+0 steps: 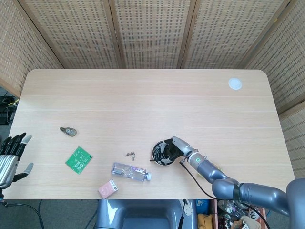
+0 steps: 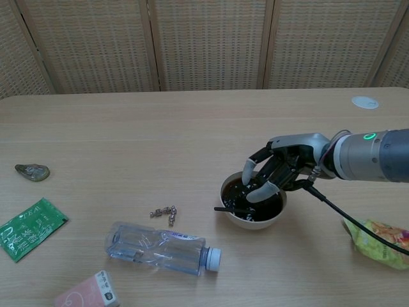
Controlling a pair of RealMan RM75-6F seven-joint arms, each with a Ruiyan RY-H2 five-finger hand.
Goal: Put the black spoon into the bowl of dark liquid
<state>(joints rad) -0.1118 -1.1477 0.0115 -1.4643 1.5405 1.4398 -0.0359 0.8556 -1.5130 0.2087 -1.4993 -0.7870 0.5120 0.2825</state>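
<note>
Table (image 2: 128,128): pale wood grain, matt. Bottle (image 2: 160,245): clear glossy plastic (pale cap); bowl (image 2: 252,220): smooth white, liquid inside dark and shiny. Right hand (image 2: 281,167): black and grey, smooth, metal-like sheen; backdrop screens (image 2: 204,41): rough woven cane.

The head view looks steeply down from high above, taking in the whole bench (image 1: 143,95) from far off. The chest view sits lower and closer, looking slantwise down across the bench toward the wicker screens (image 2: 204,45). Both share the right hand (image 2: 278,173) over the bowl (image 2: 252,201), with the bottle (image 2: 160,246) to its left.
</note>
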